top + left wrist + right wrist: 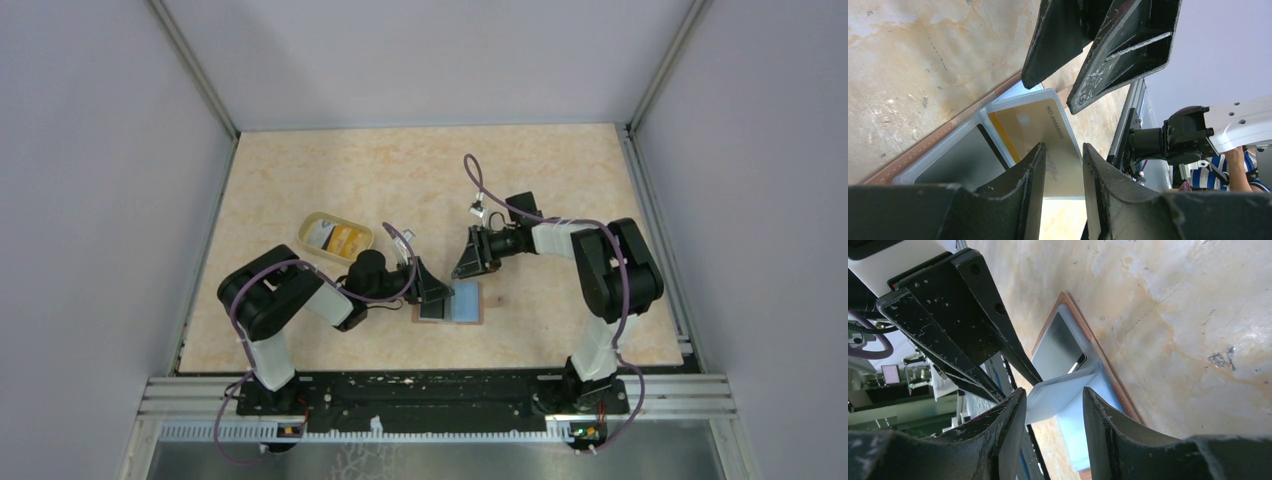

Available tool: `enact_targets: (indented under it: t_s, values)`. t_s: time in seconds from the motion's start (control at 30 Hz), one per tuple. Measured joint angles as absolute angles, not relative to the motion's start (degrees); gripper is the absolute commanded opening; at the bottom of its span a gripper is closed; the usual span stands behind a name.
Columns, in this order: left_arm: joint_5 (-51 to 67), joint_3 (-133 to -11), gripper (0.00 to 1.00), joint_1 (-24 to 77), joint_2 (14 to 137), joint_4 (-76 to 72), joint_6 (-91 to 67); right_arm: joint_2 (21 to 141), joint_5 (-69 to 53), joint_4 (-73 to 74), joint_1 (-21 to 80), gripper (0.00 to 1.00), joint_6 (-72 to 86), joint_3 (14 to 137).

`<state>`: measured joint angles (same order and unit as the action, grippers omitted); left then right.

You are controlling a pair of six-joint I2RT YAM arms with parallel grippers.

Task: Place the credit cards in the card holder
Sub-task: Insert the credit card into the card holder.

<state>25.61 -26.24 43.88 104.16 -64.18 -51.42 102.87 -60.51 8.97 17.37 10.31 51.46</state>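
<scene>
The left hand [1063, 147] is set with its jaws part open and nothing pinched, its tips down at the face of the gold card [1030, 122]. That card lies just ahead, seemingly partly entered in a clear sleeve [1058, 397] of the card holder [466, 302], which is spread flat on the bench [560, 200] beneath. Opposite, the right hand [1053, 392] is parted about the raised sleeve; whether it is nipped cannot be told. The card is best pushed straight along the pocket, flat and slowly, with the sleeve steadied, so that no corner is caught.
</scene>
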Motion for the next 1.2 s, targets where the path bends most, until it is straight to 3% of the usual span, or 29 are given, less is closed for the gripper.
enact_targets:
  t_s: [1.2]
  values:
    - [26.5, -26.1, 0.38, 43.5, 104.2, -64.3, -51.5, 105.2, -63.1, 6.9, 15.9, 0.42, 11.8, 51.4]
